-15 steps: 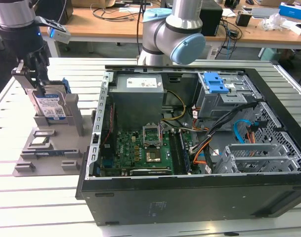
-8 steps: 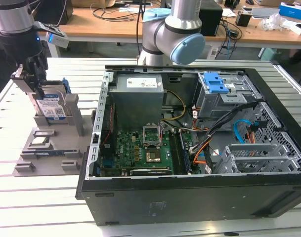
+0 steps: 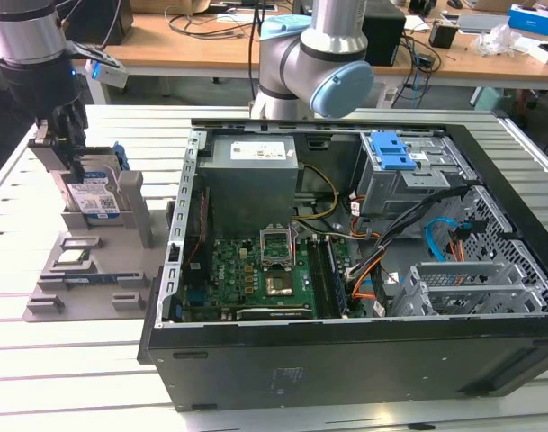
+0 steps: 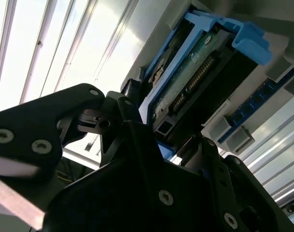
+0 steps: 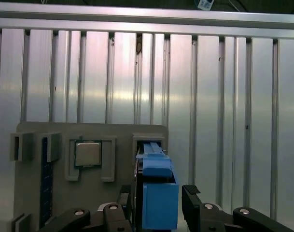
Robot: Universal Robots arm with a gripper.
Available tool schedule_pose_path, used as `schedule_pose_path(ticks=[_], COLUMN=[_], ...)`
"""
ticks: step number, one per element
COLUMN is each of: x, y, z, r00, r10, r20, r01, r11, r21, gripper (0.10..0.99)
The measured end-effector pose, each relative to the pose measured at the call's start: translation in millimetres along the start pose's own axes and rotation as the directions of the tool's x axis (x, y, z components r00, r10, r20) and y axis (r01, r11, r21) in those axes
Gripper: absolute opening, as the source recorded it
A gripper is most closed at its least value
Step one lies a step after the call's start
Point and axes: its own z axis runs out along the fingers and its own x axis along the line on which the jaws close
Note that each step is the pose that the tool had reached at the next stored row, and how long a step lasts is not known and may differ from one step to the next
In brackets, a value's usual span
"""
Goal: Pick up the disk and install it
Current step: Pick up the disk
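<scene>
Straddling the upright disk — hand, jaws apart

Exterior view: high and set back, angled down over the open computer case and slatted table. First wrist view: looking straight down past the gripper at the disk standing in its grey holder, close. Second wrist view: very close, slanting along the disk's connector edge. All three share the disk
</scene>
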Motion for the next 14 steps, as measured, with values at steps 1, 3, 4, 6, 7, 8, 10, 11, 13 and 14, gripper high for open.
schedule_pose_path(ticks=[1,3,4,6,7,8,10,11,13,14], x=[0.0,0.1,0.1,0.0,0.0,0.0,0.0,0.0,0.0,0.0], y=[0.0,-0.2,-0.1,-0.1,-0.1,-0.1,-0.1,-0.1,-0.1,-0.1], z=[0.0,0.0,0.0,0.0,0.0,0.1,0.0,0.1,0.0,0.0], r00=[1.0,1.0,1.0,1.0,1.0,1.0,1.0,1.0,1.0,1.0], r10=[0.0,0.0,0.0,0.0,0.0,0.0,0.0,0.0,0.0,0.0], r20=[-0.001,-0.0023,-0.0029,-0.0041,-0.0046,-0.0056,-0.0068,-0.0076,-0.0089,-0.0096], r01=[0.0,0.0,0.0,0.0,0.0,0.0,0.0,0.0,0.0,0.0], r11=[1.0,1.0,1.0,1.0,1.0,1.0,1.0,1.0,1.0,1.0], r21=[0.0,0.0,0.0,0.0,0.0,0.0,0.0,0.0,0.0,0.0], gripper=[0.541,0.541,0.541,0.541,0.529,0.463,0.396,0.369,0.369,0.369])
